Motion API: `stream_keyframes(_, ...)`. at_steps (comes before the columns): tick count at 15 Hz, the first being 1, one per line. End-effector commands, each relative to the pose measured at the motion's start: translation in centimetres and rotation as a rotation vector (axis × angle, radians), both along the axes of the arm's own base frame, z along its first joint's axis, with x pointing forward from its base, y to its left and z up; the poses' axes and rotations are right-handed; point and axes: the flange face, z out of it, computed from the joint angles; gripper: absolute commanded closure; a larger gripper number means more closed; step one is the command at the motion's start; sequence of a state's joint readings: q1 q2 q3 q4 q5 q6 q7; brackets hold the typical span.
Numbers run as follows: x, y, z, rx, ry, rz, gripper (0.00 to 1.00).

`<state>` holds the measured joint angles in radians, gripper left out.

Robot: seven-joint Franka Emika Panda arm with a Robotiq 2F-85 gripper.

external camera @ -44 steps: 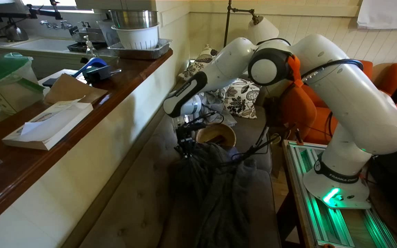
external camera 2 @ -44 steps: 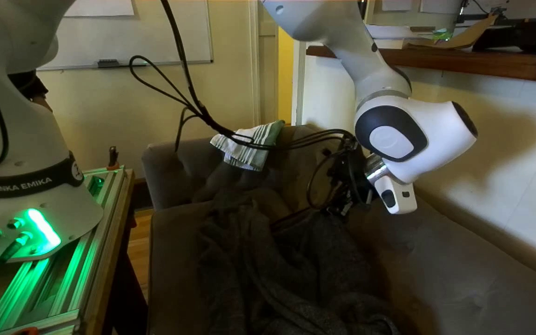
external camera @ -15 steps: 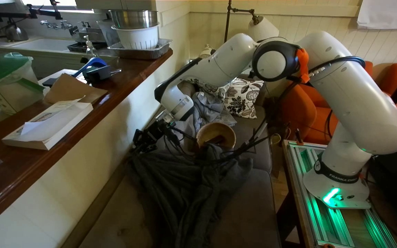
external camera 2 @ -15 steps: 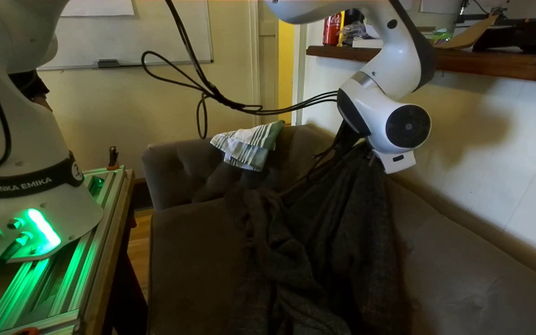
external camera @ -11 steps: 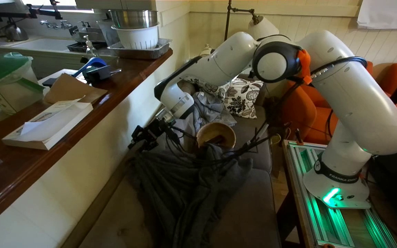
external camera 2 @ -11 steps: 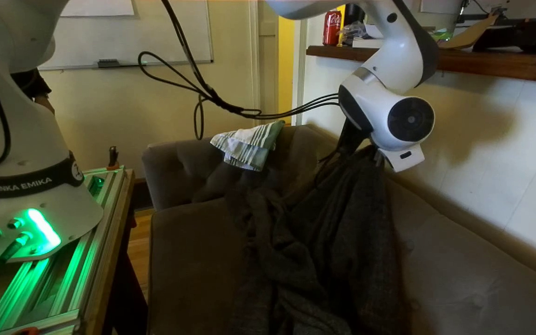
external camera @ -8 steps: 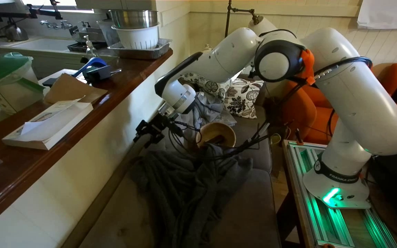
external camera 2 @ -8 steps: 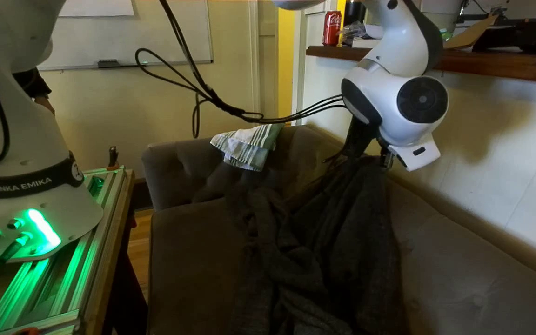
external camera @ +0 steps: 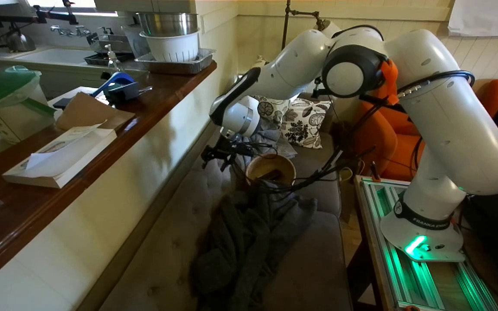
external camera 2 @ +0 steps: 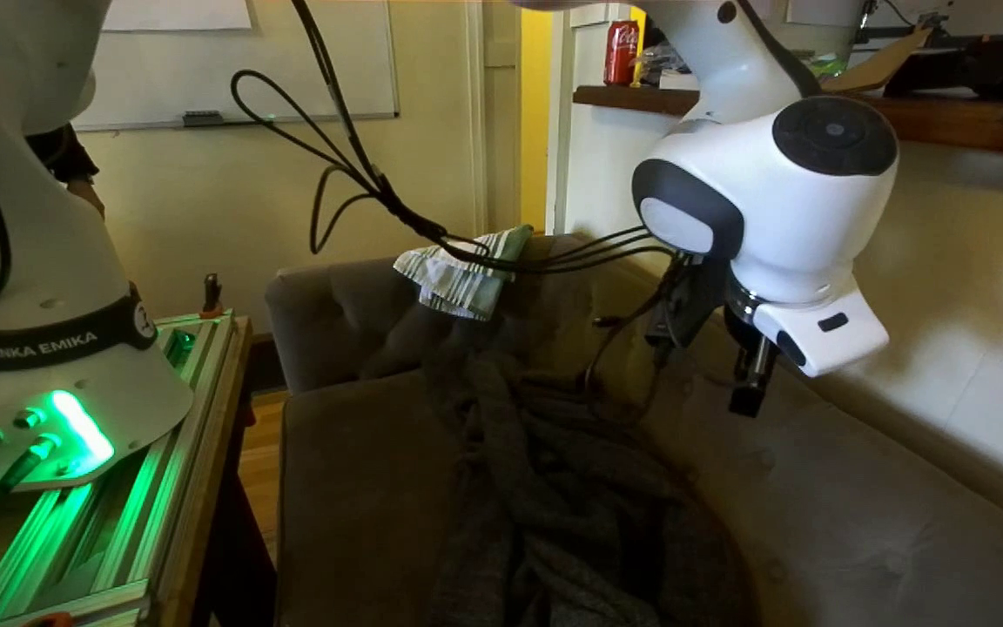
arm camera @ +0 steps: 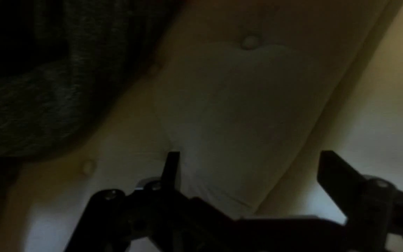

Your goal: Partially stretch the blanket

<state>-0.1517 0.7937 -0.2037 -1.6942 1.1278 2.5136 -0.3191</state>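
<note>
The blanket [external camera: 249, 246] lies on the sofa [external camera 2: 345, 488], a thick, dull, dark grey-olive cloth with a flecked nap, rumpled into long ropy folds. In the wrist view its margin bends in a rounded curve in front of the tufted backrest [arm camera: 229, 105], whose smooth grey-brown upholstery shows three buttons [arm camera: 250, 42] there. The black gripper [arm camera: 252, 169] hangs over the backrest, apart from the blanket; its two jaws are spread wide with only air between them, so it has hold of nothing. It is mounted on a jointed, glossy white Franka arm [external camera: 452, 116].

Just past the blanket, in an exterior view, sits a round tan wooden bowl [external camera: 270, 160]; the dark thing [external camera: 272, 175] inside it is too dim to name, and whether blanket and bowl touch I cannot tell. Beyond lie a crumpled pale grey cloth [external camera: 266, 138] and at least two cushions [external camera: 305, 123] printed with dark leaves and flowers on white. A towel [external camera 2: 458, 274] with green and white stripes drapes over the sofa's tufted end.

The varnished dark wood counter [external camera: 132, 136] carries, among other things, one stainless steel bowl [external camera: 169, 24] set in one slotted white plastic colander [external camera: 173, 48], one foil tray [external camera: 188, 67] beneath them, and one flat white cardboard box [external camera: 91, 154]; one cylindrical red Coca-Cola can [external camera 2: 621, 54] stands there, in an exterior view.
</note>
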Motion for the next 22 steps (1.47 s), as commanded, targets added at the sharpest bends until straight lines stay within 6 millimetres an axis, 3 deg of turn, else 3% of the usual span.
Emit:
stream_keyframes(1,-3.7,-1.1,-1.8,-0.100,0.160,-0.040,0.00)
stream_keyframes(5,-7.8,-1.5,-5.8,-0.106,0.396,-0.007,0.00)
stream_keyframes(10,-12.6,0.5,-8.3,-0.032,0.678,0.099,0.00)
stream_keyframes(11,-10.9,-0.2,-8.5,-0.051,0.592,0.086,0.00)
stream_keyframes(16,-10.9,-0.2,-8.8,-0.041,0.591,0.083,0.00)
stream_keyframes(18,-12.0,0.2,-8.9,-0.077,0.535,0.081,0.00)
stream_keyframes(22,-17.7,-1.5,-10.1,-0.143,0.475,0.012,0.00)
